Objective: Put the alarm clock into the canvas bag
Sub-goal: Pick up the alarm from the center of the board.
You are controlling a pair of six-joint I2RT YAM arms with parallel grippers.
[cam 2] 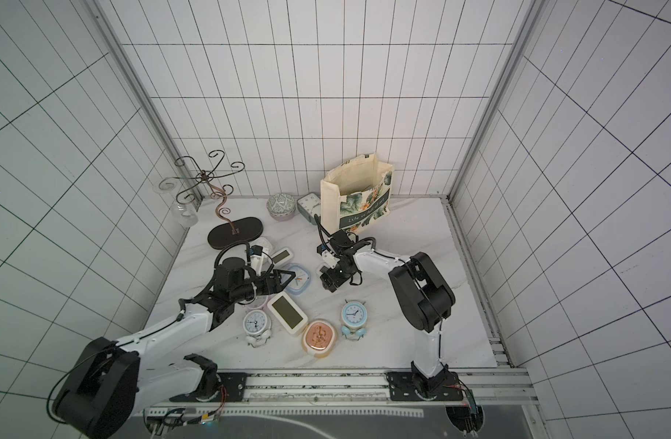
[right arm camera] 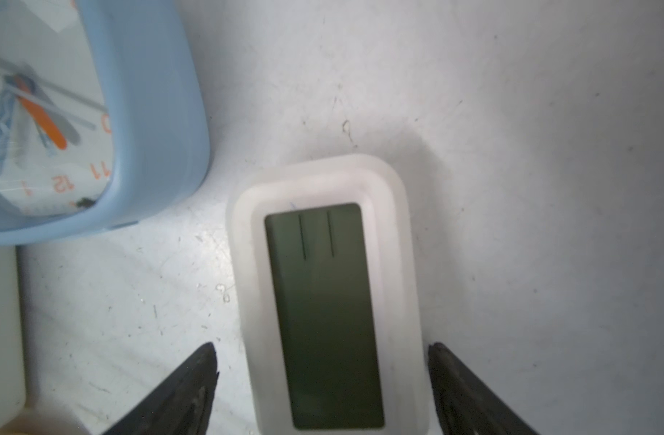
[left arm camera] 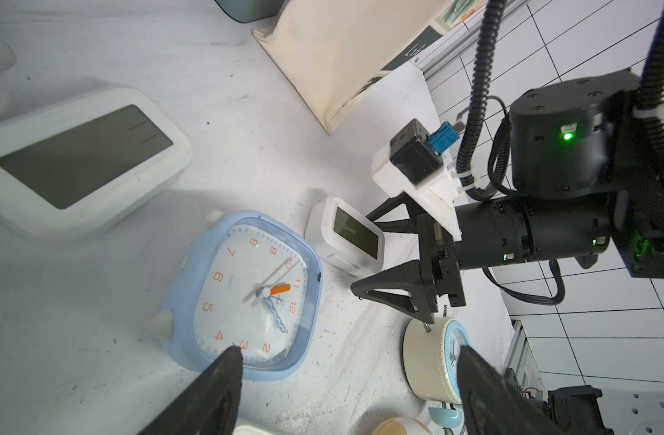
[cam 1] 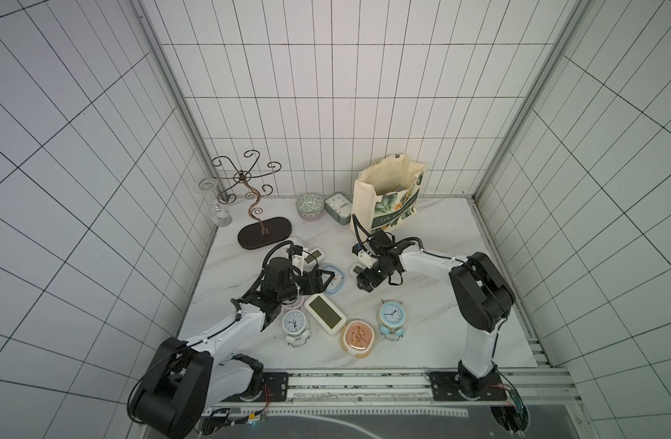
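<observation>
While the left claw (left arm camera: pixel 348 350) hangs open over the blue clock (left arm camera: pixel 255 293), the right claw (right arm camera: pixel 321 346) sits low over the surface (cam 1: pixel 440 304), wrist bent down, jaws spread either side of the small white clock (right arm camera: pixel 324 301) without touching it. I'd call this the grasp step. Next it should close, lift and carry the clock to the bag (cam 1: pixel 364 205), which stands open-mouthed by the far wall.

Even white light is coming from overhead; shadows on the bench (cam 1: pixel 421 342) are lying soft and faint. Wide lens is bowing the wall tiles (cam 1: pixel 60 197) toward the edges in both top views. Right wrist view is blurring up close: blue clock (right arm camera: pixel 149 113) smeared, white digital clock (right arm camera: pixel 330 309) soft.
</observation>
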